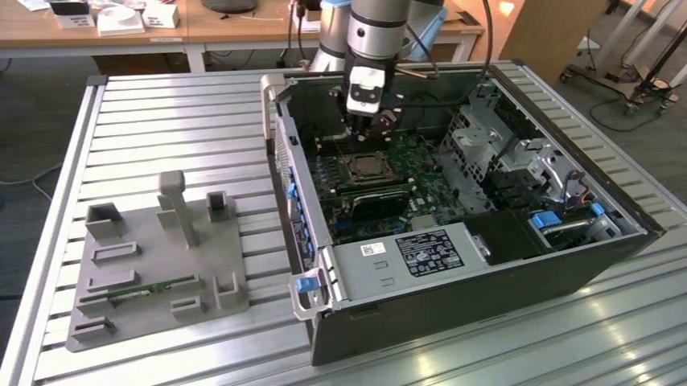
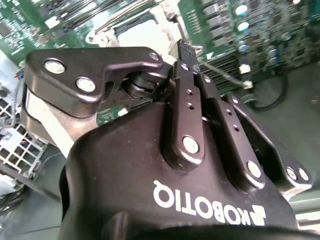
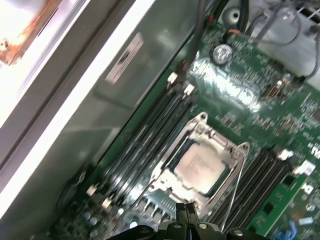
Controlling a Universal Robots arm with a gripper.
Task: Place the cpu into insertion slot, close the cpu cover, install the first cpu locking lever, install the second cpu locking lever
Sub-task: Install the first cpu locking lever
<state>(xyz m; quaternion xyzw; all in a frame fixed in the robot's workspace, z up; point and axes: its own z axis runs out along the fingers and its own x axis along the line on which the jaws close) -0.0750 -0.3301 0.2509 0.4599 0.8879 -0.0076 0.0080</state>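
In the exterior view, the arm hangs inside the open computer case on the slatted counter. Its claw is just above the green board, near the cpu.

In the first wrist view, the cpu lies in the insertion slot with the cpu cover down around it (silver top showing through the window). The claw is clenched on nothing, at the socket's edge.

In the second wrist view, the fingers are pressed together.
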